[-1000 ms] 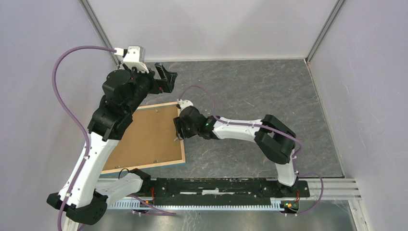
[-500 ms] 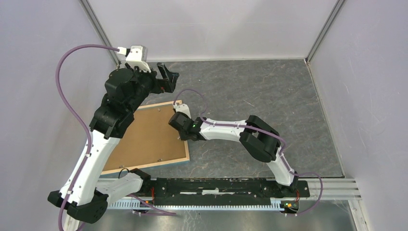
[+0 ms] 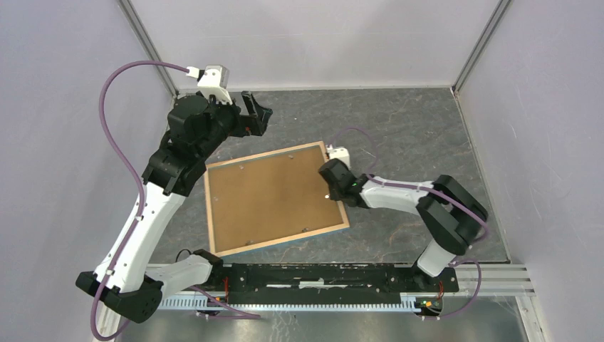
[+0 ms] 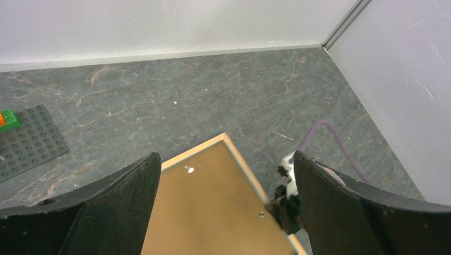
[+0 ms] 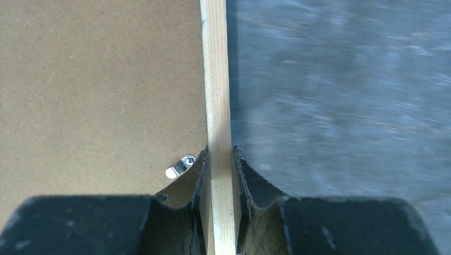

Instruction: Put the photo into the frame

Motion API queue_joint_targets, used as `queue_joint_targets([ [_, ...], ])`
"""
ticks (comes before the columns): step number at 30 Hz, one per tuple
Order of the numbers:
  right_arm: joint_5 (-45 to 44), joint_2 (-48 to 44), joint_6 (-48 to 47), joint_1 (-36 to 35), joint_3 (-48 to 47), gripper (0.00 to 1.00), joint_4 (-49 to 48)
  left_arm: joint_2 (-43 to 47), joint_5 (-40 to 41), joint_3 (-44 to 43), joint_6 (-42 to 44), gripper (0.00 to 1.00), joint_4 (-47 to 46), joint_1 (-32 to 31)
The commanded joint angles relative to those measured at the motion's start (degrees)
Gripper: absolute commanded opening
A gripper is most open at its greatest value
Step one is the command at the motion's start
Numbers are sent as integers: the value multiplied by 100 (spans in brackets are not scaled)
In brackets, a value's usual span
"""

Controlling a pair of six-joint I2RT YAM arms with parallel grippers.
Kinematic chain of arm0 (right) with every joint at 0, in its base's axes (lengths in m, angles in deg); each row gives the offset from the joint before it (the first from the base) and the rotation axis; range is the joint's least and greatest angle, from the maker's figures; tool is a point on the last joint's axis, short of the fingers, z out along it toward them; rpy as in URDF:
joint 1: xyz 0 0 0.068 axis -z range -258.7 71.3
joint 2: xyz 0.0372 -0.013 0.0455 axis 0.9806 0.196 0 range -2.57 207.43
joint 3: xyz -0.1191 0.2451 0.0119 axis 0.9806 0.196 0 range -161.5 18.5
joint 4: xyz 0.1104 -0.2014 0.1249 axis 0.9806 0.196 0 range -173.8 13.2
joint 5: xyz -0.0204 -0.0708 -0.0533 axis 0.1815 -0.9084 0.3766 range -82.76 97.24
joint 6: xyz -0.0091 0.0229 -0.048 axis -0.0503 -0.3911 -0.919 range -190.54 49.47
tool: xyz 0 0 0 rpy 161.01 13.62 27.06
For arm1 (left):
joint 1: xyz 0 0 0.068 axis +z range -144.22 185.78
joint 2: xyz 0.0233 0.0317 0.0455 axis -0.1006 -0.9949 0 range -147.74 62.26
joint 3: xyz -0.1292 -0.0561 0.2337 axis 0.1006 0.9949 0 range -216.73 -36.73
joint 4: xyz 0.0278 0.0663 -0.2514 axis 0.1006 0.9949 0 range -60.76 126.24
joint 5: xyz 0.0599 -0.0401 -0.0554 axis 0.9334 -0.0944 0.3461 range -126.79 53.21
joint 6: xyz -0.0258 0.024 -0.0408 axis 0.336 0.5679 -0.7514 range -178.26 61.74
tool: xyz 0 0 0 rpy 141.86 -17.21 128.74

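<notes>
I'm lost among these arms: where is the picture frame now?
Overhead view: the frame lies back-up in the middle of the table, between both arms, its right edge pinched by the right gripper.

One fixed overhead view, two wrist views
Top camera looks steeply down from the near side, whole table (image 3: pixel 399 121) in shot; left wrist camera sits high, tilted down past its own fingers (image 4: pixel 106 212) toward the far wall (image 4: pixel 159 26); right wrist camera sits very close, looking straight down on the frame (image 5: pixel 218 79) edge; all three share that right-hand rail
</notes>
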Motion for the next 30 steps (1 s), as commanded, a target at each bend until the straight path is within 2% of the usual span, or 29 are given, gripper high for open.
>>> queue_joint_targets([
  [1,-180,-643,-969,665,1069,10,-8,-164,-217,-31,-307,100,-182,35],
  [6,162,-1357,-1567,1494,1848,8,-292,-536,-140,63,-367,100,-194,-78],
  [11,630,-1998,-2117,2187,2372,8,-483,-1480,-96,143,-617,100,808,-263],
  [13,884,-2240,-2250,2395,2600,8,-635,-1690,-24,412,-719,98,1220,-186],
  [17,1155,-2487,-2420,2650,2784,11,-729,-1427,246,1353,-835,96,1410,104],
  [20,1446,-2554,-2450,2740,2744,22,-700,-1246,496,1898,-950,94,1565,265],
  [22,1582,-2545,-2379,2750,2605,30,-548,-1255,395,2259,-1009,83,1580,393],
  [26,1659,-2582,-2127,2751,2442,55,-332,-1518,278,2663,-1068,69,1655,658],
  [30,1633,-2636,-1839,2746,2291,81,-13,-1667,27,3051,-1113,57,1450,664],
])
